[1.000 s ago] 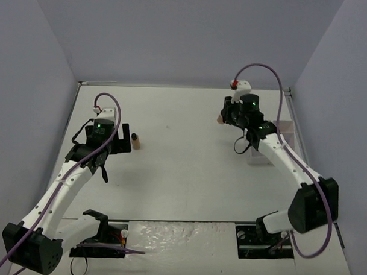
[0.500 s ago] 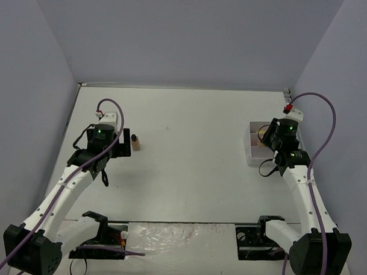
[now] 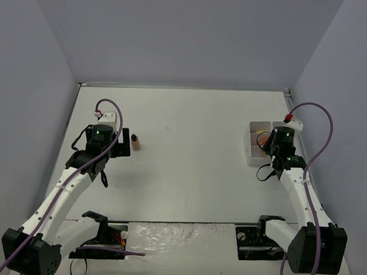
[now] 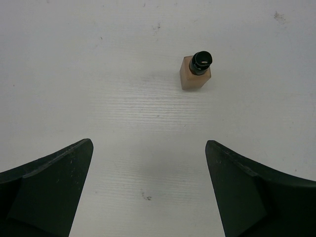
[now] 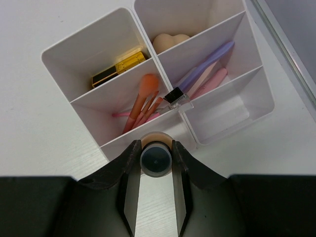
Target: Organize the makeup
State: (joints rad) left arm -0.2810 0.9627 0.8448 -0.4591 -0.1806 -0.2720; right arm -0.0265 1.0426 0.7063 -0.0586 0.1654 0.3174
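My right gripper (image 5: 156, 148) is shut on a tan bottle with a dark cap (image 5: 156, 159), held upright over the near wall of the white tray (image 5: 59, 54). The tray holds a gold-black lipstick (image 5: 118, 68), a peach sponge (image 5: 170, 40), orange and pink sticks (image 5: 143, 101) and lilac sticks (image 5: 205, 69). In the top view this gripper (image 3: 271, 143) hangs at the tray (image 3: 256, 129). A second tan bottle (image 4: 195, 74) stands on the table ahead of my open left gripper (image 4: 148, 148) and slightly to its right; it also shows in the top view (image 3: 134, 141), beside that gripper (image 3: 118, 146).
The tray's near right compartment (image 5: 227, 111) holds nothing. A metal rail (image 5: 286, 44) marks the table's right edge just beyond the tray. Grey walls close in on the left, back and right (image 3: 330, 88).
My right arm has swung right and back toward me with its tan bottle, from the far middle-right of the table to the tray. The left arm has hardly moved.
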